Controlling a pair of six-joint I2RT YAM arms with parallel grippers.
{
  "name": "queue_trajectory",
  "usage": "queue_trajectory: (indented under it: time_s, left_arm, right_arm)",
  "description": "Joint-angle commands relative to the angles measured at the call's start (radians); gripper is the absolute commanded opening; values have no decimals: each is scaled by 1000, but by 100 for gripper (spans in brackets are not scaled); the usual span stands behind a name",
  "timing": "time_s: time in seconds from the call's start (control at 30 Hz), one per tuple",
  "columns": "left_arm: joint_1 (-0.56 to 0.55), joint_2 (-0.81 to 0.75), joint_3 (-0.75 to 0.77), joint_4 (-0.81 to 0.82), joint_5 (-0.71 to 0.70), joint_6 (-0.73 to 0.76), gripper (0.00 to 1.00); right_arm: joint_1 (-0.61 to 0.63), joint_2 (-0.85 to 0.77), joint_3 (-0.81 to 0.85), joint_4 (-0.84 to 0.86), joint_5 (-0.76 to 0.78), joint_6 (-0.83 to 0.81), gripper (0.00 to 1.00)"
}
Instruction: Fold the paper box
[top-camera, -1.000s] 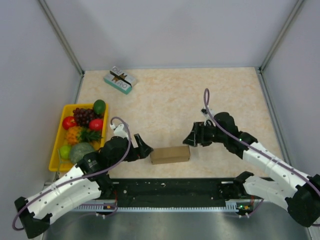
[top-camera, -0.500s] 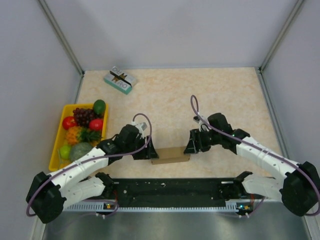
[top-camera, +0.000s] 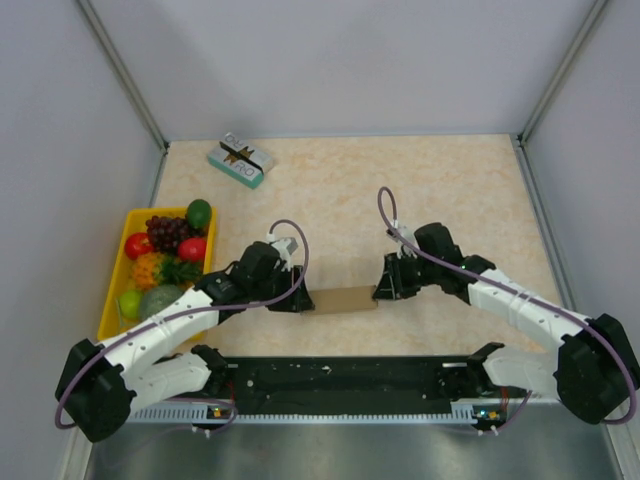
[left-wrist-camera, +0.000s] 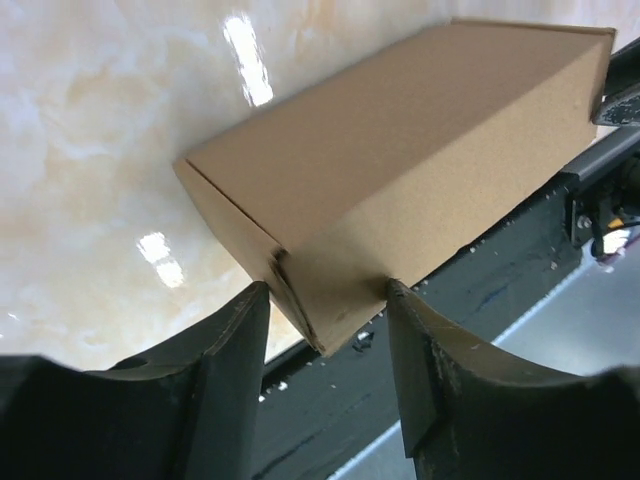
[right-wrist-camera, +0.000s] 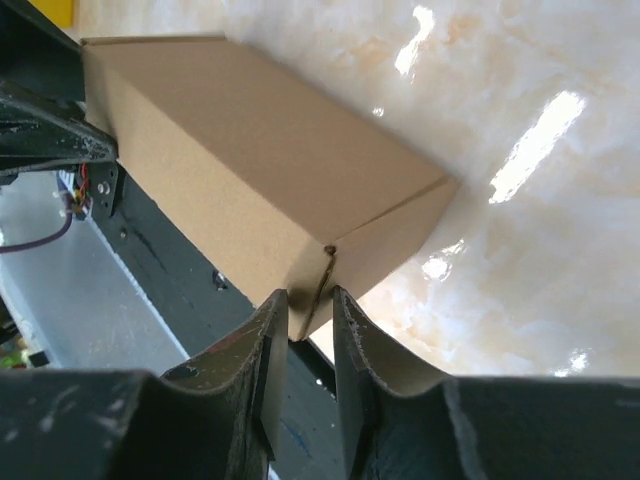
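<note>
Both arms have closed in since a second ago; the paper box (top-camera: 343, 299) lies between them at the near edge of the tabletop (top-camera: 450, 190). On one end my left claw (left-wrist-camera: 325, 300) straddles it, jaws wide, touching both sides; my right claw (right-wrist-camera: 310, 300), nearly closed, pinches the other corner. If I push unevenly, the thin card could buckle

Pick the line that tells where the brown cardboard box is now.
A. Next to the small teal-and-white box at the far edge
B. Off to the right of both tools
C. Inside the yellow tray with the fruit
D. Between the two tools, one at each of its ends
D: the paper box lies with the left tool at one end and the right tool at the other.
</note>
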Motion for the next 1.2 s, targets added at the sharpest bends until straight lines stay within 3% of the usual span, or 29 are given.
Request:
queue_trajectory:
  time_s: [0.0,0.17,0.4,0.57,0.7,0.77,0.8,0.87,0.9,1.07,1.17]
  left_arm:
    - [-4,-35,78,115,-71,105,45]
    - [-28,-21,87,270,-150,189,43]
    - [-41,150,3,557,-206,187,42]
    - [-97,215,15,450,-340,101,42]
    - [-110,113,-40,378,-365,10,55]
    - [-110,47,-80,323,-365,-23,71]
    - [-108,-31,-92,301,-355,-30,75]
    - [-110,-113,-110,237,-345,-45,89]
    - [-108,-188,-117,217,-345,-59,92]
    - [-107,-403,-88,39,-371,-108,94]
    - [-107,-555,-55,-84,-427,-140,92]
  right_arm:
    - [13,-70,36,131,29,-40,24]
    - [54,-99,41,243,168,-98,23]
    - [103,-38,-170,565,415,-161,23]
    - [276,-62,-229,538,686,-172,24]
    - [356,-151,-225,363,768,-39,31]
    - [369,-232,-223,250,767,-15,38]
    - [369,-257,-211,214,775,1,48]
    - [369,-281,-168,61,820,20,55]
    - [367,-281,-128,27,824,28,63]
    - [395,-190,-13,-27,635,-66,76]
    - [533,-101,67,-35,814,-240,80]
